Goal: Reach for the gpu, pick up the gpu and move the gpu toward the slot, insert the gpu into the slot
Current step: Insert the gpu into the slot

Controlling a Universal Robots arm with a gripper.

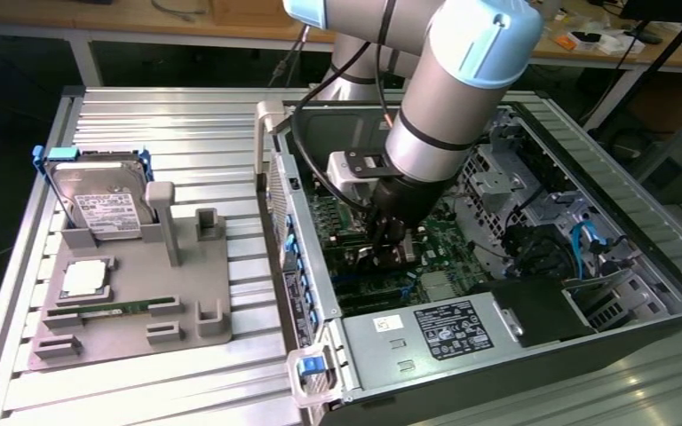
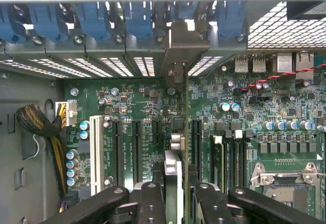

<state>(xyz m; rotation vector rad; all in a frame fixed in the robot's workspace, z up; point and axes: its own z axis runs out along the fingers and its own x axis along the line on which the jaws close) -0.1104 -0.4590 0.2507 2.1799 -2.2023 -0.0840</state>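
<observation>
Fingers (image 2: 153, 203) clamp gpu (image 2: 178, 132) edge-on between them, bracket ahead. Insert step: card over slot (image 2: 179, 109); needs straight push, edge aligned.

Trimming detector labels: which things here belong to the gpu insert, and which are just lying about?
In the job: gpu, gripper clamped on it, motherboard slots.
Lying about: hard drive, memory stick, processor chip, gray fixture.

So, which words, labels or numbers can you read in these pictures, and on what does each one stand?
None can be read with certainty.
Power supply label: white print, too small.
Hard drive label: too blurred.
White sticker on the case: unreadable.
Motherboard silkscreen beside the slots: too small.
</observation>
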